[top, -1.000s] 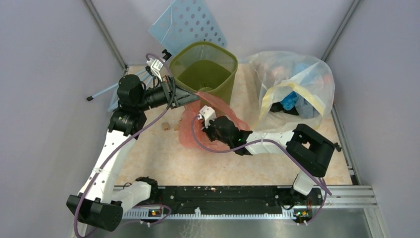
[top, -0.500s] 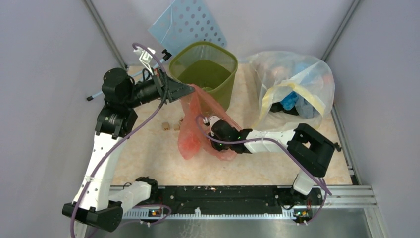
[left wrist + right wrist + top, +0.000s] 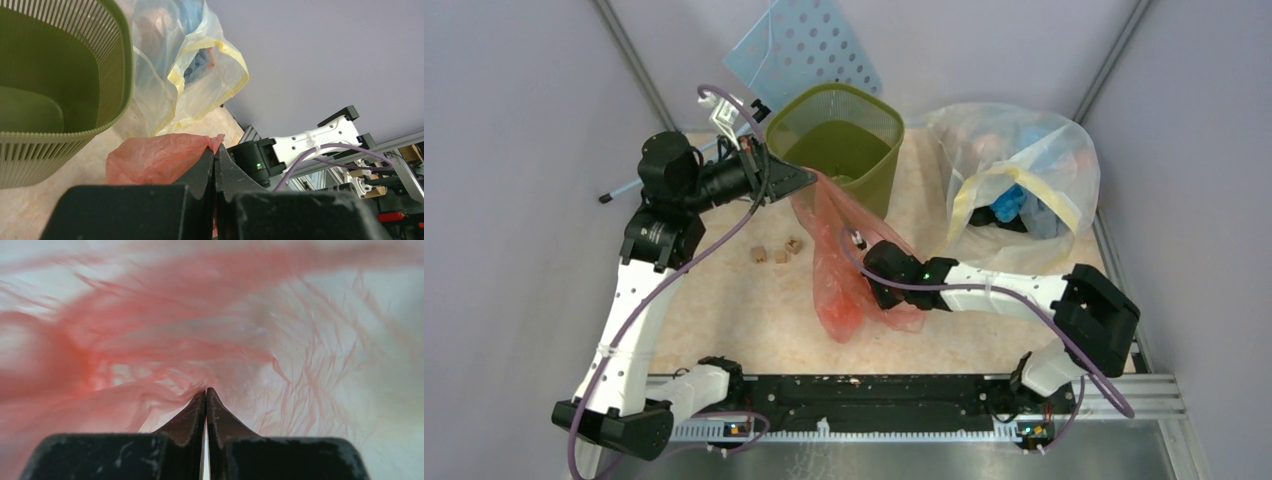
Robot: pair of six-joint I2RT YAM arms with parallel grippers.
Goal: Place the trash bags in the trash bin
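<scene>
The orange-red trash bag (image 3: pixel 844 262) hangs stretched between my two grippers, its lower end resting on the table. My left gripper (image 3: pixel 809 178) is shut on its upper edge, right beside the near rim of the olive-green trash bin (image 3: pixel 839 145). In the left wrist view the bag (image 3: pixel 155 157) bunches at the closed tips (image 3: pixel 215 150), with the bin (image 3: pixel 55 75) at left. My right gripper (image 3: pixel 864 268) is shut on the bag lower down. In the right wrist view the closed tips (image 3: pixel 206 391) pinch the crinkled film (image 3: pixel 150 350), which fills the frame.
A large clear bag of colourful items (image 3: pixel 1014 180) lies right of the bin. A pale blue perforated panel (image 3: pixel 809 45) leans behind the bin. Small brown blocks (image 3: pixel 774 252) lie on the table left of the bag. A thin blue rod (image 3: pixel 629 187) lies at the far left.
My left gripper lifted the bag's edge up beside the bin rim. My right gripper moved right and toward the near edge with the bag, stretching it out.
</scene>
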